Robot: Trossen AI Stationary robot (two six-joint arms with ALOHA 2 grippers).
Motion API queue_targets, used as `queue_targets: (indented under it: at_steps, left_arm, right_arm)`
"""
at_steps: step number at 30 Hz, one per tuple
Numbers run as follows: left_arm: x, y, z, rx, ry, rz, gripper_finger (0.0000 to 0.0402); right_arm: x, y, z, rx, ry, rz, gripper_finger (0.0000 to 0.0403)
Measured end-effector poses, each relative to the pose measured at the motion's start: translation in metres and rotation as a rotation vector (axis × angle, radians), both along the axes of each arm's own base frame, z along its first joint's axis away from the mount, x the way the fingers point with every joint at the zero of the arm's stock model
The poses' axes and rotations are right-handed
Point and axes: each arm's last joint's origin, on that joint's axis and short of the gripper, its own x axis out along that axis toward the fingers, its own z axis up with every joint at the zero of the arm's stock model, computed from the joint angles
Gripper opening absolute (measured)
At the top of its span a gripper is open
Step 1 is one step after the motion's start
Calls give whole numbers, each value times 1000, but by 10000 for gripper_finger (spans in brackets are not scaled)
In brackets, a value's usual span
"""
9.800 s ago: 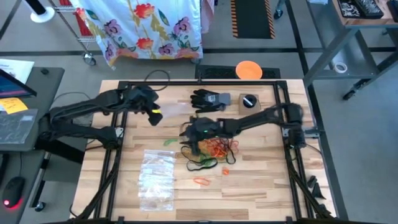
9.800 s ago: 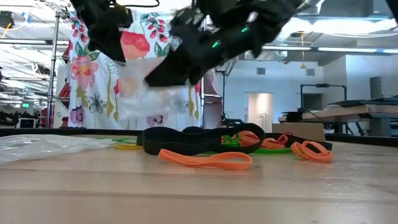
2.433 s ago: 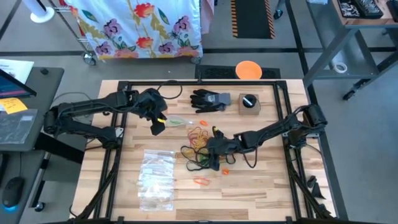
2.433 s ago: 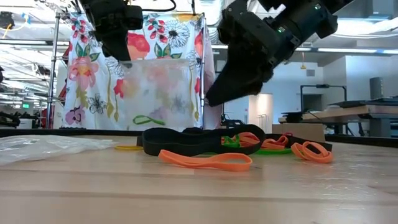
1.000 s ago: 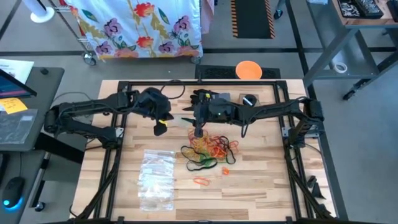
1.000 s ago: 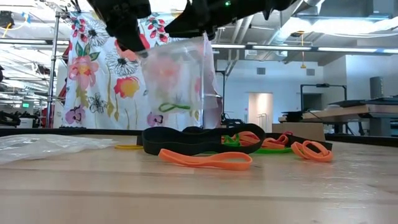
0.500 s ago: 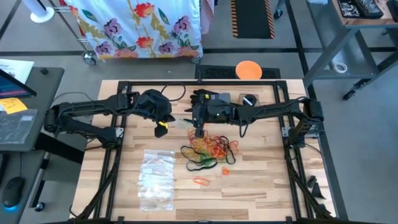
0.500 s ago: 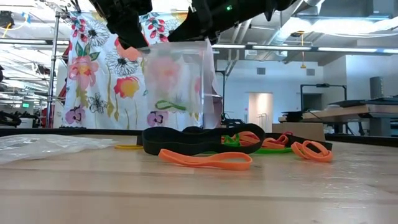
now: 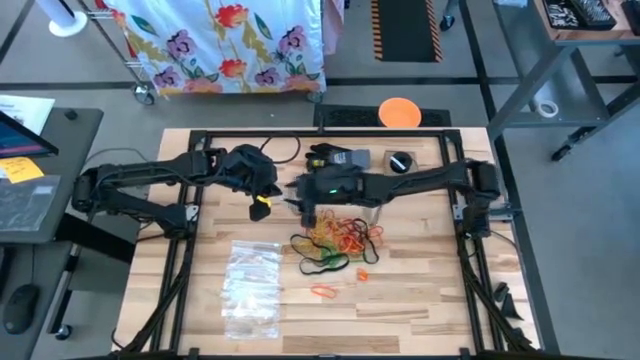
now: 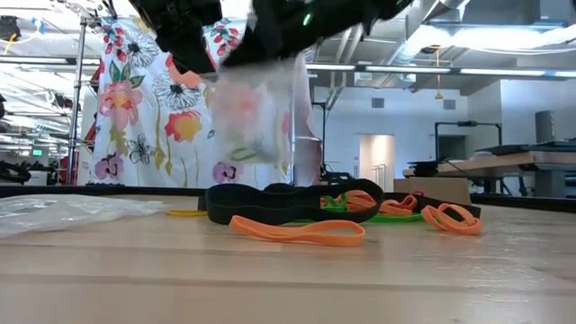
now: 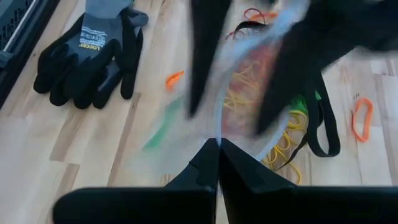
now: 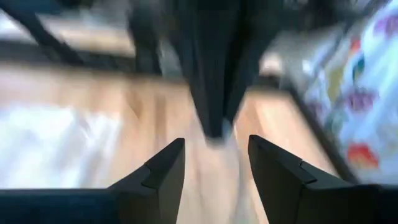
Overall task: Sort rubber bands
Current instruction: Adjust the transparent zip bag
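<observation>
A pile of rubber bands (image 9: 340, 240) in orange, yellow, green and black lies mid-table; one orange band (image 9: 323, 292) lies apart, nearer. My left gripper (image 9: 262, 200) is shut on a clear plastic bag (image 10: 256, 117) held above the table, with a green band (image 11: 158, 130) inside it. My right gripper (image 9: 305, 208) is open at the bag's top, right beside the left one; its fingers (image 11: 205, 62) show blurred in the left wrist view. My left gripper pinches the clear bag's top edge (image 11: 217, 134) between its two fingers, and the bag hangs below them, lifted clear of the table. My right gripper stands open at the bag's mouth; blur hides whether its fingers touch the plastic.
A black glove (image 9: 335, 160) and a small box with a black knob (image 9: 400, 163) lie near the far edge. A heap of clear bags (image 9: 250, 290) lies toward the near left. A wide black band (image 10: 279, 202) lies at the front of the pile.
My right gripper has risen, up beside the left gripper at the bag's top. The hanging bag has shaken and now shows blurred. My left gripper has kept its hold.
</observation>
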Motion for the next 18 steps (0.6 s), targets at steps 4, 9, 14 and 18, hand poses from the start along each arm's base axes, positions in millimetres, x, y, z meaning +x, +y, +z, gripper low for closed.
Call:
queue_targets:
  at_steps: [4,9,14,18]
  left_arm:
    - [-2,0,-2,-1,23,-4,0]
    - [-5,-1,-4,-4,65,0,0]
    - [-5,-1,-5,-5,76,1,0]
    - [-6,-1,-5,-5,78,2,0]
  right_arm:
    - [11,-2,-8,-18,47,-38,175]
    - [14,-2,-3,-27,38,-32,173]
    - [16,-2,12,-48,-1,-27,155]
    - [17,-2,15,-62,3,-23,122]
